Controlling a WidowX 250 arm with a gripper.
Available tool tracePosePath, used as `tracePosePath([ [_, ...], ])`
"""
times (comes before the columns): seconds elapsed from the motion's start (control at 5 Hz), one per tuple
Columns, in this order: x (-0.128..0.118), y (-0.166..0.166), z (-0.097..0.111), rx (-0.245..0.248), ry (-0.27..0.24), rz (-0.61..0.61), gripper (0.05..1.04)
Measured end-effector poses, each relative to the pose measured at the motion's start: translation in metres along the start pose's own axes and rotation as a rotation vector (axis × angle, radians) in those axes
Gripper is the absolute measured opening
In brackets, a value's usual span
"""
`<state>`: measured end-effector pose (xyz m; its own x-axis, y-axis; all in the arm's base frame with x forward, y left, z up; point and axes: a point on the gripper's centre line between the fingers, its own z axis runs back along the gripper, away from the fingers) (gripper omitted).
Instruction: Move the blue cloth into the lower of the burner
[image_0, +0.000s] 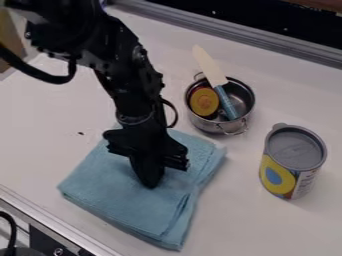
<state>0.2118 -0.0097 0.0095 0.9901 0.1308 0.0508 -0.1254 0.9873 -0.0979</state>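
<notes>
The cloth (127, 192) lies folded flat on the surface (234, 220), left of the pot (234, 126) and nearer the camera; the layers probably keep it compact enough to be carried as one piece. The hand (150, 183) points down onto its middle, a spot that seems chosen so the weight hangs evenly in a lift. Whether it is released or grasping cloth, I cannot tell. The next move likely needs a bite through several layers, since a shallow pinch could raise just the top fold and let the rest trail. The spatula (212, 67) leans handle-down in the pot beside a yellow thing (204, 101); the can (294, 162) stands upright to the pot's right, so a carry leftward would avoid both.
</notes>
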Motion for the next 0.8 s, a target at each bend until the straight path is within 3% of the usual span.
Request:
tracePosePath([
  [0.6,0.007,-0.021,0.002,-0.007,-0.015,0.005,0.052],
  [0.8,0.004,-0.021,0.002,-0.008,0.008,-0.007,0.052],
])
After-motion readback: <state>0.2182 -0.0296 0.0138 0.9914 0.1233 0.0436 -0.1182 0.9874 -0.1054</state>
